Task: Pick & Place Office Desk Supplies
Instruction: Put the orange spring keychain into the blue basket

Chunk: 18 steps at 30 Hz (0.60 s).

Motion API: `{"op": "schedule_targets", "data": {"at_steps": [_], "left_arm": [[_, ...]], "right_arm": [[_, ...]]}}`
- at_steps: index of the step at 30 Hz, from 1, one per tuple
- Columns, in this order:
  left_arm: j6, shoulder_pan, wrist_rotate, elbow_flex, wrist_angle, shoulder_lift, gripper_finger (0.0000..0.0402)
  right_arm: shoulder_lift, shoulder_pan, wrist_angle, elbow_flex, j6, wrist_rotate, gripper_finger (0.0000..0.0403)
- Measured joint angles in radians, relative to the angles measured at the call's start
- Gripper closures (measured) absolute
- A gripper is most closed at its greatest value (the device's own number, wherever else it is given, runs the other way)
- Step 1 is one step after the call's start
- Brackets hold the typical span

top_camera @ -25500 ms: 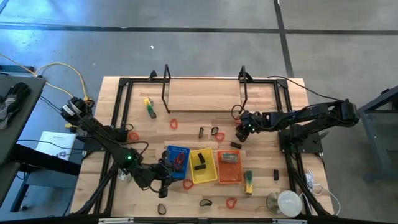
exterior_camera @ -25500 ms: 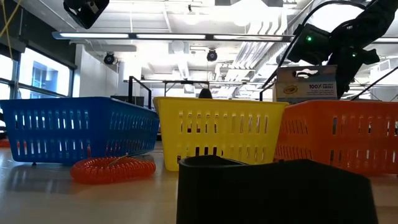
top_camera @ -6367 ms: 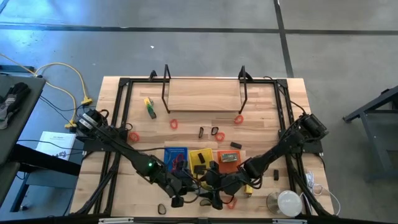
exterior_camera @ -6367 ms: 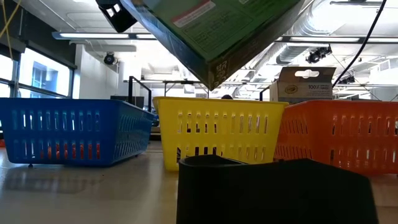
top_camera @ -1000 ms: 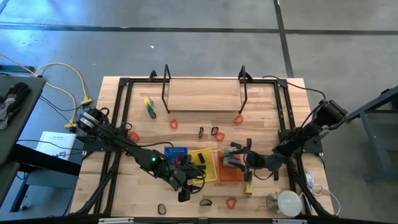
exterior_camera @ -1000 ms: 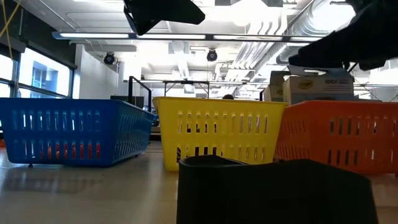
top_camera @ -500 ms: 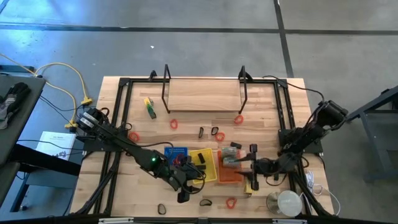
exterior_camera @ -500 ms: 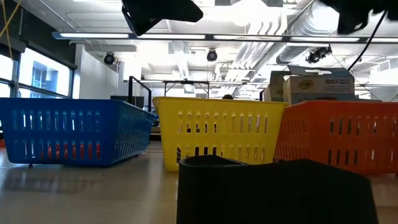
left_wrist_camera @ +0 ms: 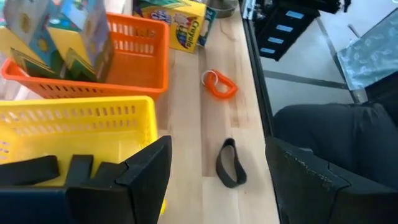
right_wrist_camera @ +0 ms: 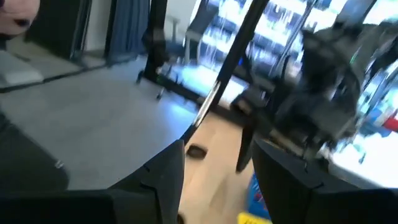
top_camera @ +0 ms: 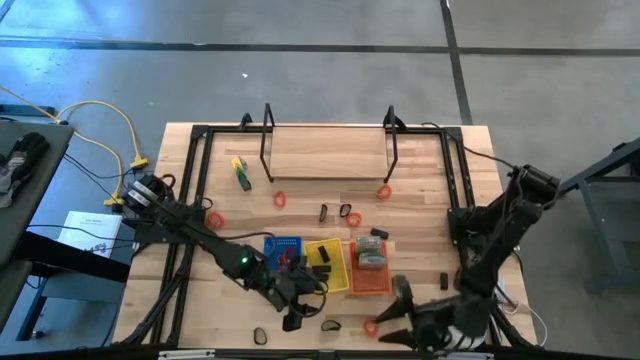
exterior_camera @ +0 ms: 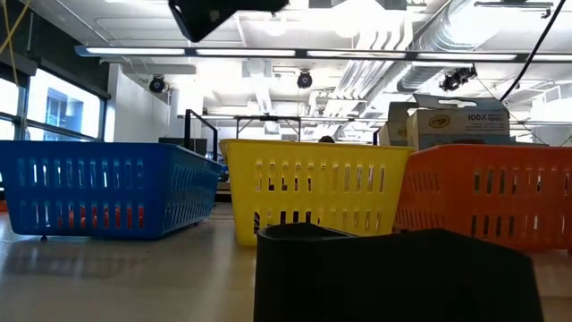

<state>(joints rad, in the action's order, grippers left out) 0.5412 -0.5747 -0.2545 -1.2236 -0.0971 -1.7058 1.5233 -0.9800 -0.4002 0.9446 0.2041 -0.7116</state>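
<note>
A box marked "100X" (exterior_camera: 460,118) with a Crayola logo stands in the orange tray (exterior_camera: 500,201), and a yellow Crayola box (left_wrist_camera: 177,23) lies on the table (top_camera: 420,170) beyond it. The left gripper (top_camera: 297,290) hovers near the yellow tray (top_camera: 322,265), jaws open and empty. The right gripper (top_camera: 398,318) hangs at the table's near edge, jaws apart, empty. A black loop (left_wrist_camera: 230,163) and a red loop (left_wrist_camera: 219,84) lie near the trays.

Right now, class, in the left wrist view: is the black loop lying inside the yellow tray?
No. The black loop lies on the bare wooden table, beside the yellow tray, not in it.
</note>
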Motion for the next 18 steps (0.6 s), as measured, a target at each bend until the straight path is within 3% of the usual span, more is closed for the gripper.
{"op": "schedule_targets", "data": {"at_steps": [3, 7, 13, 18], "left_arm": [[-0.002, -0.018, 0.000, 0.000, -0.001, 0.000, 0.0149], [-0.002, -0.036, -0.005, 0.000, -0.001, 0.000, 0.0149], [-0.003, -0.044, -0.009, 0.000, -0.003, 0.000, 0.0149], [-0.003, -0.044, -0.009, 0.000, -0.003, 0.000, 0.0149]], "right_arm": [[0.032, -0.017, 0.184, 0.083, -0.125, 0.025, 0.0227], [0.093, -0.029, 0.291, 0.132, -0.251, 0.149, 0.0227], [0.221, -0.041, 0.301, 0.196, -0.249, 0.191, 0.0227], [0.313, -0.032, 0.524, 0.293, -0.309, 0.227, 0.0227]]}}
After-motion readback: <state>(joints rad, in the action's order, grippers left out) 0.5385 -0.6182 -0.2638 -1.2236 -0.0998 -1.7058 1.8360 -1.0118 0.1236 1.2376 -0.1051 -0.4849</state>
